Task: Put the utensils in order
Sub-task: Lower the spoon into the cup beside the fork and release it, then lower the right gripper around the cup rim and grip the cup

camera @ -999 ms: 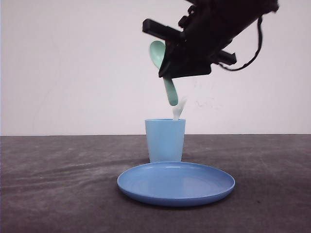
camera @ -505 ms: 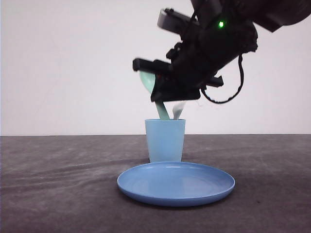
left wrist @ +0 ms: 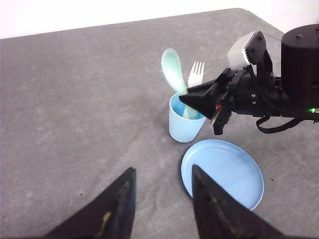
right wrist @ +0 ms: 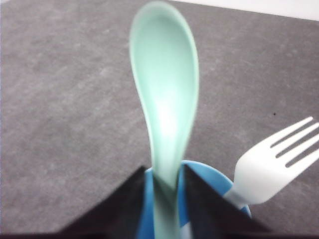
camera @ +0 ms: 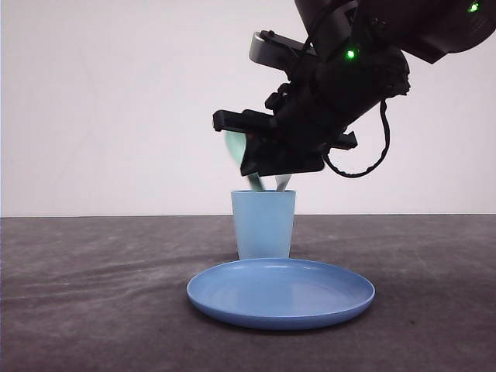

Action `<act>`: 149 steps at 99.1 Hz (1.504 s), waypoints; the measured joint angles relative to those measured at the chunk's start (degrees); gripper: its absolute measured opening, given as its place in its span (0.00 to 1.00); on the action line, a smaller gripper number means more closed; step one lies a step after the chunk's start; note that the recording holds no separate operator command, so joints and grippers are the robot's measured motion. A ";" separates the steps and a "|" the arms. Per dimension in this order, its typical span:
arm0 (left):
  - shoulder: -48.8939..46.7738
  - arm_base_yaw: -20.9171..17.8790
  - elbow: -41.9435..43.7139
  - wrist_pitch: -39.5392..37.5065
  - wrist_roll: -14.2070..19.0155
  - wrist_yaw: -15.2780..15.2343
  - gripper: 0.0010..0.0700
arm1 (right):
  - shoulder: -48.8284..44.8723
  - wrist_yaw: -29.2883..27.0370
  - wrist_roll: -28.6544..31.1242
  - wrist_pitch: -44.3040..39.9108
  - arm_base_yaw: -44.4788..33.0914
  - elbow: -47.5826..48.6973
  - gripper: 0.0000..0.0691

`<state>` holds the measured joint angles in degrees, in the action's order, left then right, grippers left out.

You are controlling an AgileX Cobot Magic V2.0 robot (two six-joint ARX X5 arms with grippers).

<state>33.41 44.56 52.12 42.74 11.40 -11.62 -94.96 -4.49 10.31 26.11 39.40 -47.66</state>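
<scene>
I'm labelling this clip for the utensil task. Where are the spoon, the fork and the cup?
spoon [right wrist: 164, 94], right wrist view, on its bowl.
fork [left wrist: 196, 75], left wrist view, just below the tines.
cup [camera: 263, 225], front view, on its outer wall.

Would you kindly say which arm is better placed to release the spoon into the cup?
Right: its pincer grips the mint spoon, handle already inside the cup. The left pincer hangs open, apart.
</scene>
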 joint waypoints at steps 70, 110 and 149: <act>0.00 0.00 0.00 0.02 0.00 -0.02 0.27 | 20.74 1.33 -0.04 -15.76 1.46 0.00 0.75; 0.00 0.00 0.00 0.07 0.00 -0.02 0.27 | 32.70 1.86 0.09 -38.34 2.56 -0.20 0.99; 0.00 0.00 0.00 0.39 0.00 -0.02 0.27 | 24.30 1.27 3.28 -40.54 4.11 -0.20 0.99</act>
<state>33.41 44.56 52.12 43.13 11.40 -11.64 -70.65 -3.22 13.58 -14.44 43.51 -47.86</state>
